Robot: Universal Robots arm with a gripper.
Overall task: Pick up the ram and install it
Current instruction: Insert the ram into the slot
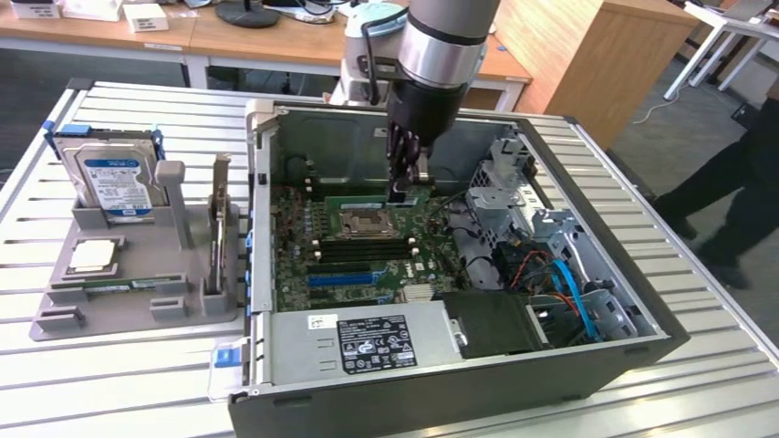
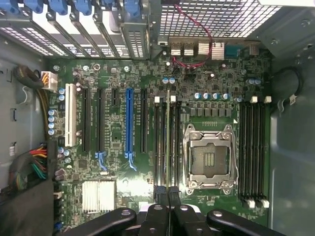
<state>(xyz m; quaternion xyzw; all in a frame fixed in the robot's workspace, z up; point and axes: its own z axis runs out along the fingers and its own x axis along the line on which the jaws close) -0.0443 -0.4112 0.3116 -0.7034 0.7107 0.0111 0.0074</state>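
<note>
Gripper [image 2: 168, 195] pinching the ram [image 2: 168, 132] edge-on, at memory slots [image 2: 159, 142] beside CPU socket [image 2: 210, 158], inside computer case [image 1: 597, 182]

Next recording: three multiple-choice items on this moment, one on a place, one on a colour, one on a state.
1. The gripper is: A inside the open computer case; B outside it; C on the floor.
2. The hard drive has a label that is: A red; B yellow; C blue.
3. The gripper is: A open and empty; B shut on the ram; C open around it.
Answers: 1 A, it hangs above the motherboard; 2 C, blue print shows on the label; 3 B, it pinches the thin green stick.
</note>
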